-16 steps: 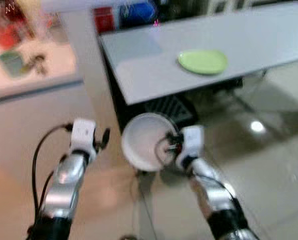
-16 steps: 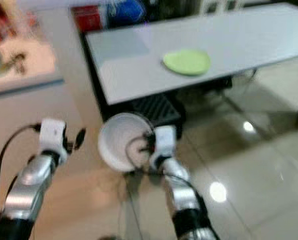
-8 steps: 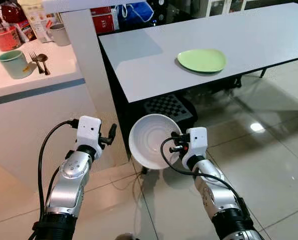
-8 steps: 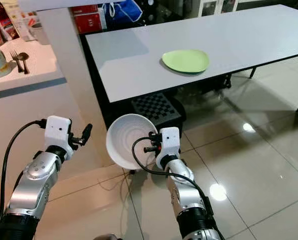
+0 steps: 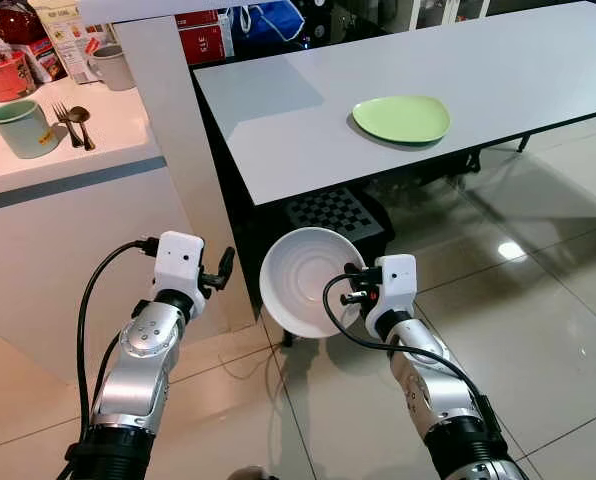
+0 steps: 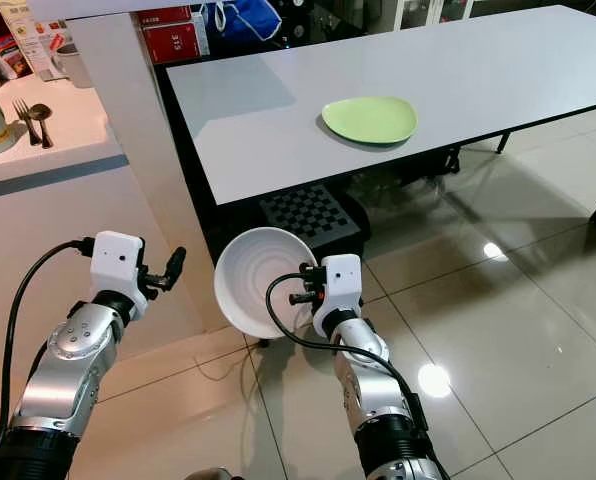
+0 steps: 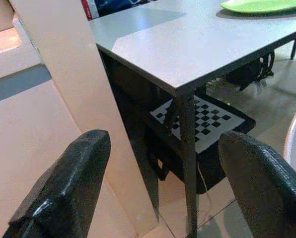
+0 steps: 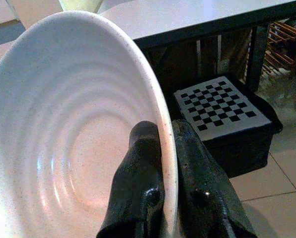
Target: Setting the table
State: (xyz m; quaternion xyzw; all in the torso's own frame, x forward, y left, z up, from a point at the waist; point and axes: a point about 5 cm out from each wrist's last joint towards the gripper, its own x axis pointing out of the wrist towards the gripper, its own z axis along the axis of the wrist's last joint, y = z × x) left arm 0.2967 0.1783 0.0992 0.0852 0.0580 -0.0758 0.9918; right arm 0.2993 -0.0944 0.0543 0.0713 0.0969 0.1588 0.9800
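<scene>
- Gripping a white ribbed bowl (image 5: 306,281) by its rim, the right end effector (image 8: 160,163) has one black finger inside the wall and one outside, clamped tight; the bowl is tipped up on edge, its hollow facing the camera.
- Bowl hangs over the tiled floor (image 5: 538,330), below and just short of the near edge of the grey worktop (image 5: 498,70).
- That near edge runs straight to a corner on the robot's left; a thin leg drops from the corner, seen close in the left wrist view.
- On the worktop sits a green plate (image 5: 401,118), flat, nothing on it, set back from the near edge with bare grey surface around it.
- Under the worktop, a black box with a checkerboard panel (image 5: 335,211) rests on the floor just beyond the bowl.
- Left end effector (image 7: 158,188) is held out at about bowl height, fingers spread wide and gripping nothing, near a white pillar (image 5: 178,130).
- Beyond the pillar, a white counter (image 5: 68,150) carries a green mug (image 5: 24,128), a fork (image 5: 61,114) and spoon (image 5: 79,119) lying side by side next to it, a grey cup (image 5: 111,67) and a red tub (image 5: 3,76) further back.
- Glossy floor opens wide to the robot's right.
</scene>
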